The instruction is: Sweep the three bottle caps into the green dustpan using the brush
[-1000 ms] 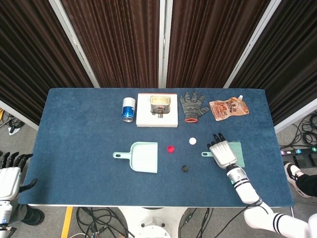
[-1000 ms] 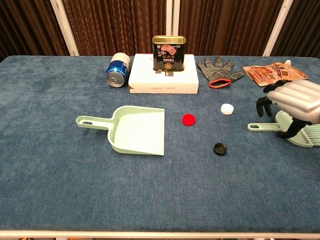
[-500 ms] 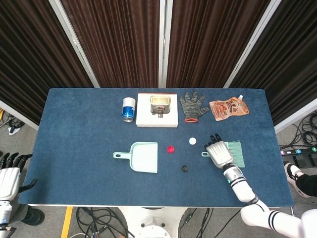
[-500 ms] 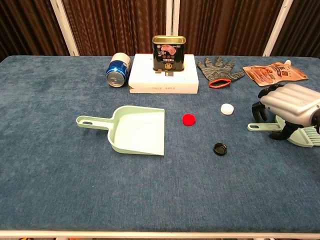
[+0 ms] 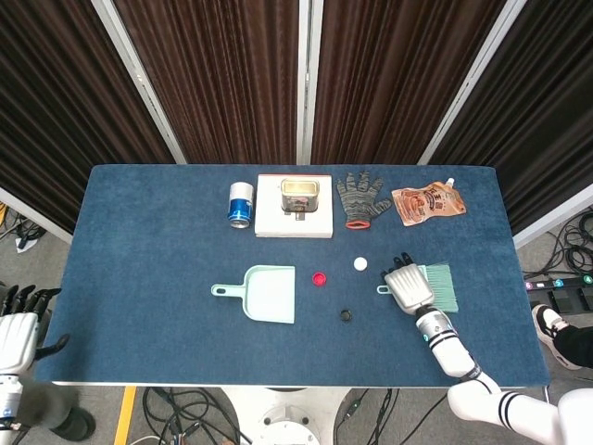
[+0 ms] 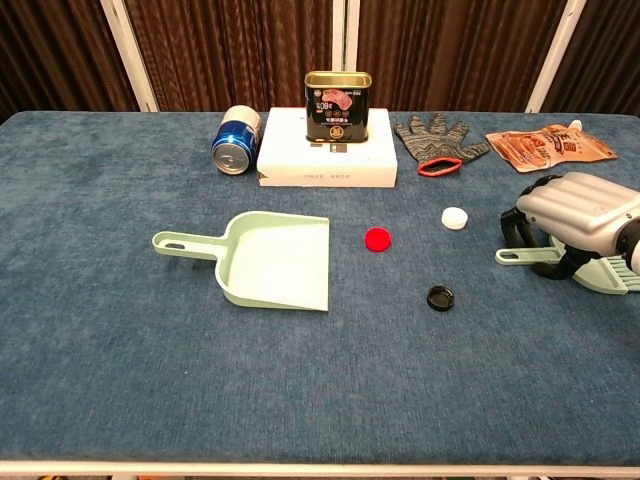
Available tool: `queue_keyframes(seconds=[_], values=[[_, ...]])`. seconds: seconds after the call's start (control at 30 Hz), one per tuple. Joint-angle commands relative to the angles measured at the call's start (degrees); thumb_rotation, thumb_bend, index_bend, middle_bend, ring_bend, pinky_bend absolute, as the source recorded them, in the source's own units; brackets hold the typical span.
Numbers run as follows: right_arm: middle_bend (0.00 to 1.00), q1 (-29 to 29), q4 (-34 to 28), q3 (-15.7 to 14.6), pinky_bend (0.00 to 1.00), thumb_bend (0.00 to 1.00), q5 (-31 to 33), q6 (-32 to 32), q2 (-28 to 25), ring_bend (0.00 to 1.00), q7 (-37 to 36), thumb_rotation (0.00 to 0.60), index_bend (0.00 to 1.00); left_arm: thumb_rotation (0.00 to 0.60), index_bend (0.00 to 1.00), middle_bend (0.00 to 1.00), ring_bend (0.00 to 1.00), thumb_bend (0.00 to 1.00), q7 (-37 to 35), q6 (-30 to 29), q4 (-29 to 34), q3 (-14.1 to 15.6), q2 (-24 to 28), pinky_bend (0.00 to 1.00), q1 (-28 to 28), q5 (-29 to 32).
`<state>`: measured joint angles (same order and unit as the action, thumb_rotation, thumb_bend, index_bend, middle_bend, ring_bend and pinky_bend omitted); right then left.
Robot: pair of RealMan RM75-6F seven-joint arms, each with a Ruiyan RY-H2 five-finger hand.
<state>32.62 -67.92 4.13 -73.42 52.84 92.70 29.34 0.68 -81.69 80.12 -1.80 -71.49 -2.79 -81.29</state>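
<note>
The green dustpan (image 5: pixel 269 294) (image 6: pixel 275 260) lies left of centre, its mouth facing right. A red cap (image 5: pixel 320 278) (image 6: pixel 377 238) sits just off that mouth. Further right is a white cap (image 5: pixel 360 263) (image 6: pixel 455 217), and a black cap (image 5: pixel 346 315) (image 6: pixel 439 296) lies nearer the front. The green brush (image 5: pixel 443 286) (image 6: pixel 600 272) lies flat on the table at the right. My right hand (image 5: pixel 410 286) (image 6: pixel 578 212) is down at the table, fingers closing around its handle. My left hand (image 5: pixel 17 329) hangs off the table's left, fingers spread, holding nothing.
Along the back stand a blue can (image 5: pixel 241 204) (image 6: pixel 236 140) on its side, a white box (image 5: pixel 294 222) (image 6: pixel 327 160) with a tin (image 6: pixel 338 103) on top, a grey glove (image 6: pixel 435 140) and an orange pouch (image 6: pixel 550 146).
My right hand has sunk lower and shifted slightly left over the brush handle. The brush, caps and dustpan have not moved.
</note>
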Motion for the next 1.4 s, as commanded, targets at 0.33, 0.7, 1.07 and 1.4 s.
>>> queue_keyframes(seconds=[0.33,0.7,1.07,1.4], values=[[0.62,-0.3,-8.0,3.2,0.23,0.38,-2.7,3.9,-8.7,0.29,-12.7,0.600,0.65,0.600,0.21,0.21,0.10,0.18,-1.5,7.4,2.1,-2.7,3.5,0.05,-7.8,-2.0],[0.63,1.1,-12.9,8.7,0.24,0.40,-5.5,5.3,-19.7,0.30,-33.8,0.600,0.68,0.600,0.30,0.29,0.19,0.20,1.1,22.9,0.7,-5.9,-1.5,0.10,-19.5,2.9],[0.63,1.1,-13.7,8.2,0.24,0.40,-5.3,4.7,-22.4,0.30,-37.4,0.600,0.68,0.600,0.33,0.33,0.23,0.23,7.7,29.6,-0.4,-6.3,-9.5,0.17,-26.4,6.6],[0.63,0.9,-13.4,6.7,0.24,0.41,-5.0,4.1,-22.3,0.30,-37.7,0.600,0.68,0.600,0.34,0.35,0.23,0.23,14.5,31.8,0.0,-5.7,-15.1,0.20,-29.9,10.9]])
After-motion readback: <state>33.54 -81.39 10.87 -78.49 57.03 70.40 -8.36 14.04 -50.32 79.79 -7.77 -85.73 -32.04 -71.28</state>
